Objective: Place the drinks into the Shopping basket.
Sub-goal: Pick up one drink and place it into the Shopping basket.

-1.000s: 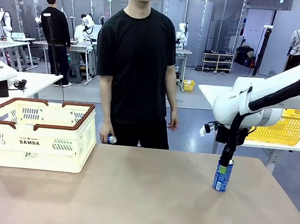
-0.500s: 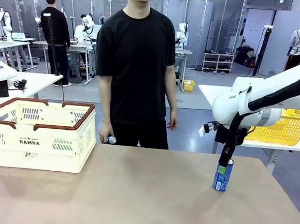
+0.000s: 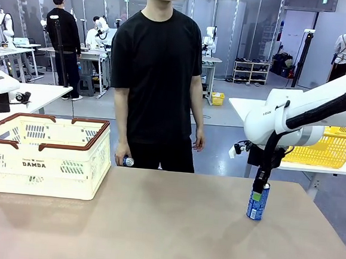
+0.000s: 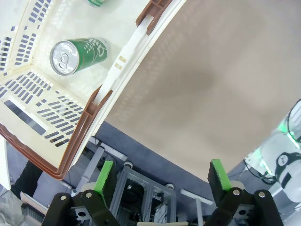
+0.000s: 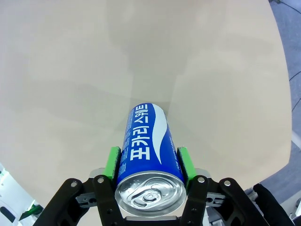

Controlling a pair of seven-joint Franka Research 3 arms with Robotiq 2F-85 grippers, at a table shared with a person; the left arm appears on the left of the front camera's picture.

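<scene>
Blue can (image 5: 146,150) clamped in right gripper (image 5: 148,165)

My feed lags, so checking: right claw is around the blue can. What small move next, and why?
Probably lift straight up: the right claw is shut on the blue can, which looks to stand on the table, and the Shopping basket sits far across on the robot's left.

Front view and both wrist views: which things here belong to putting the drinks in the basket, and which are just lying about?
Part of the job:
- blue can, gripped by the right end effector
- green can, lying in the Shopping basket
- small can, held by the person

Just lying about:
- yellow mesh basket on the side table
</scene>
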